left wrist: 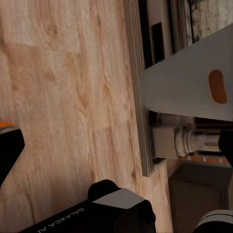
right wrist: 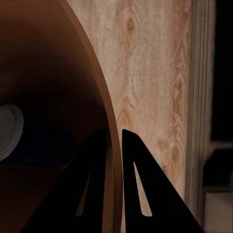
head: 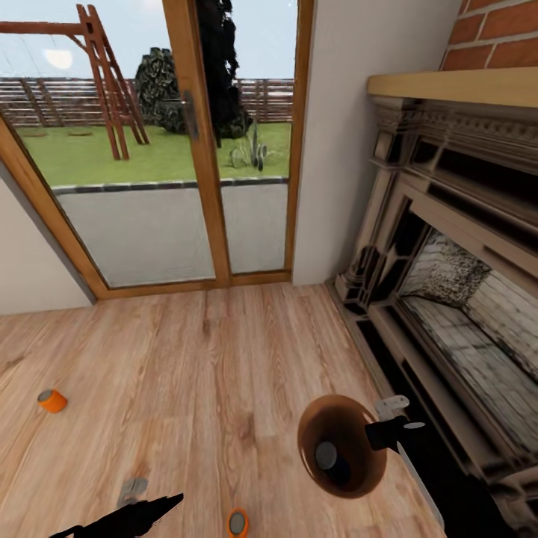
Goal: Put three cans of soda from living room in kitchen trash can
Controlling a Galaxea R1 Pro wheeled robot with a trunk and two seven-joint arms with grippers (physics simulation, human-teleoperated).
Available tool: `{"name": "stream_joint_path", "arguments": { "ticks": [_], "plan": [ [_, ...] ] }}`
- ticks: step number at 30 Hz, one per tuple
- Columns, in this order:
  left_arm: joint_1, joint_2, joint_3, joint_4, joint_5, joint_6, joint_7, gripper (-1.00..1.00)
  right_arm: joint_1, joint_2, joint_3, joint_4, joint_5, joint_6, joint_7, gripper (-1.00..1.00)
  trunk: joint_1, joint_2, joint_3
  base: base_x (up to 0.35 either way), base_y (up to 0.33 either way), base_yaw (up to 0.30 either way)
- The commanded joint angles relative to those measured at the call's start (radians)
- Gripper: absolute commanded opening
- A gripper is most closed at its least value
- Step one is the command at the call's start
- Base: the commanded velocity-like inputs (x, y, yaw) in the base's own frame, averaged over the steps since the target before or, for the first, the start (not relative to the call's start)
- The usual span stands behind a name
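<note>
Standing upright at the far left of the light wood plank floor (head: pixel 187 359), a small orange drink can with a grey metal top (head: pixel 52 401) is resting well apart from everything else. Nearer the robot, the black left gripper (head: pixel 168 502) is reaching in low over the boards; whether its fingers are spread or closed I cannot tell, and nothing is showing between them. Just right of it, a second orange can with a grey top (head: pixel 237 522) is sitting at the lower edge of the head view, apart from those fingers.

Further right, the round tapered bin, pale grey outside and brown inside (head: pixel 342 446), is hanging tilted above the floor with its mouth facing the head camera. The right gripper (head: pixel 377 435) is clamping its brown rim, one black finger (right wrist: pixel 90 189) inside the wall and the other outside. A dark blue can with a grey top (head: pixel 327 456) is lying inside the bin. In the left wrist view the bin's grey outer wall (left wrist: pixel 194 82) is showing.

Beyond stand a wood-framed glass door (head: pixel 196 142) and, rightmost, an ornate carved fireplace (head: pixel 448 284).
</note>
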Motion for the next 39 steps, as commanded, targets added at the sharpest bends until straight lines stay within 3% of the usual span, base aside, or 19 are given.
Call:
{"name": "stream_joint_path", "arguments": {
  "ticks": [1,8,10,12,13,14,15,16,17,20,39],
  "plan": [
    [0.000,0.000,0.000,0.000,0.000,0.000,0.000,1.00,0.000,0.000,0.000,0.000,-0.010,0.000,0.006,-1.00,0.000,0.000,0.000,0.303,0.000,0.000],
    [0.000,-0.003,-0.002,-0.001,0.000,-0.006,0.012,1.00,0.000,0.000,0.000,0.000,-0.010,0.000,0.006,-1.00,0.000,0.000,0.000,0.152,0.000,0.000],
    [0.000,-0.014,-0.005,-0.004,0.001,-0.012,0.064,1.00,0.000,0.000,0.000,0.000,-0.010,0.000,0.006,-1.00,0.000,0.000,0.000,0.036,0.000,0.000],
    [-0.001,-0.054,-0.008,-0.014,0.002,-0.015,0.193,1.00,0.000,0.000,0.000,0.000,-0.010,0.000,0.006,-1.00,0.000,0.000,0.000,0.018,0.000,0.000],
    [0.000,-0.136,-0.009,-0.069,0.001,-0.019,0.466,1.00,0.000,0.000,0.000,0.000,-0.010,0.000,0.006,-1.00,0.000,0.000,0.000,0.007,0.000,0.000],
    [-0.001,-0.157,-0.009,-0.084,0.001,-0.021,0.542,1.00,0.000,0.000,0.000,0.000,-0.010,0.000,0.005,-1.00,0.000,0.000,0.000,0.005,0.000,0.000],
    [-0.001,-0.200,-0.014,-0.109,-0.002,-0.028,0.694,1.00,0.000,0.000,0.000,0.000,-0.009,0.000,0.005,-1.00,0.000,0.000,0.000,0.003,0.000,0.000],
    [-0.001,-0.219,-0.017,-0.117,-0.005,-0.035,0.762,1.00,0.000,0.000,0.000,0.000,-0.009,0.000,0.005,-1.00,0.000,0.000,0.000,0.003,0.000,0.000],
    [-0.001,-0.276,-0.034,-0.137,-0.038,-0.084,0.951,1.00,0.000,0.000,0.000,0.000,-0.008,0.000,0.005,-1.00,0.000,0.000,0.000,0.001,0.000,0.000],
    [-0.001,-0.312,-0.047,-0.150,-0.092,-0.140,1.070,1.00,0.000,0.000,0.000,0.000,-0.005,0.000,0.005,-1.00,0.000,0.000,0.000,0.000,0.000,0.000],
    [-0.001,-0.316,-0.046,-0.159,-0.100,-0.153,1.087,1.00,0.000,0.000,0.000,0.000,-0.003,0.000,0.005,-1.00,0.000,0.000,0.000,0.046,0.000,0.000]
  ]
}}
